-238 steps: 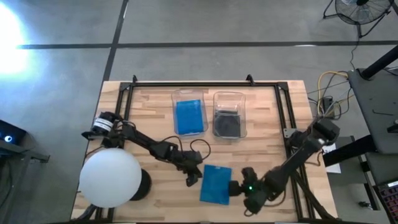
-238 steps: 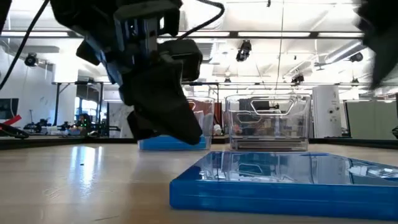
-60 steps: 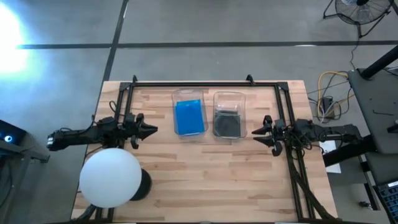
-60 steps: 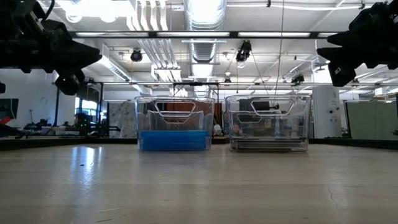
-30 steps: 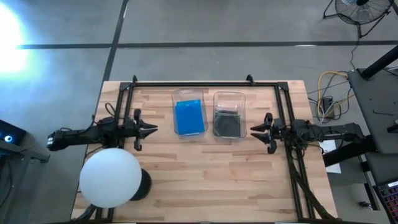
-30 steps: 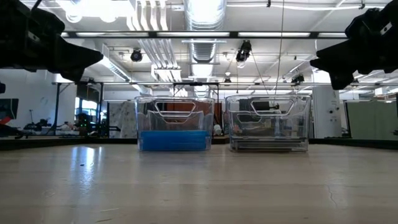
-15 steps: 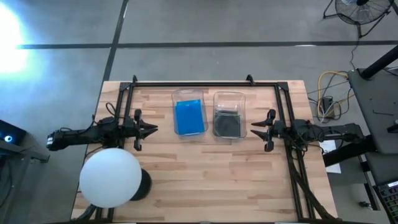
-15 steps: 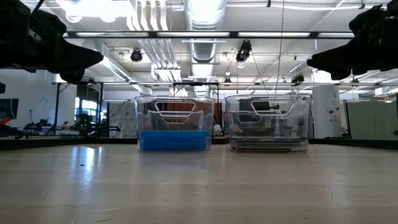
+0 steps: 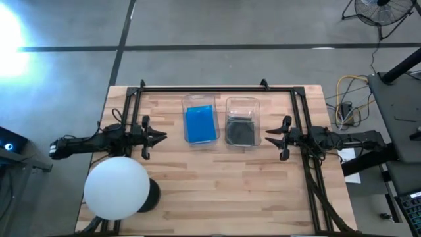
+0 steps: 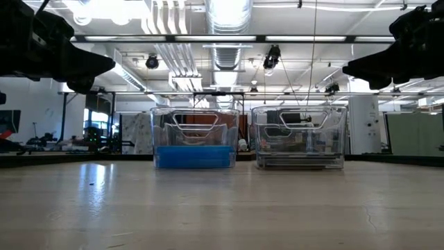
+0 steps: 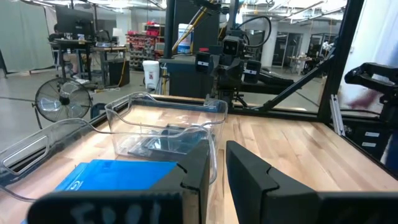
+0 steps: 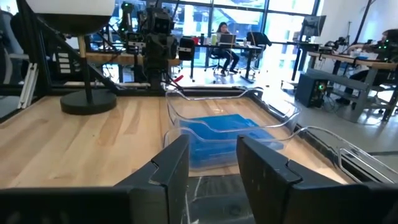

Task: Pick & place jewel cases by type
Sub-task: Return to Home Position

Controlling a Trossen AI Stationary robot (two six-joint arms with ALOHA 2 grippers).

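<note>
In the left clear bin [image 9: 199,99] you have the blue jewel cases [image 9: 200,124]; the dark jewel cases [image 9: 241,133] lie in the right clear bin [image 9: 242,100]. No case is out on the table [image 9: 217,184], so the sorting looks done. The left gripper [image 9: 158,136] and right gripper [image 9: 271,136] hang empty at the sides, fingers a little apart.

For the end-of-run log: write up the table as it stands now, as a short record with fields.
Blue jewel cases: stacked in the left clear bin
Dark jewel cases: in the right clear bin
Cases outside the bins: none in view
Left pincer: open, empty, at the left side of the table, pointing toward the bins
Right pincer: open, empty, at the right side, pointing toward the bins
White ball: near left corner, on a dark stand
</note>
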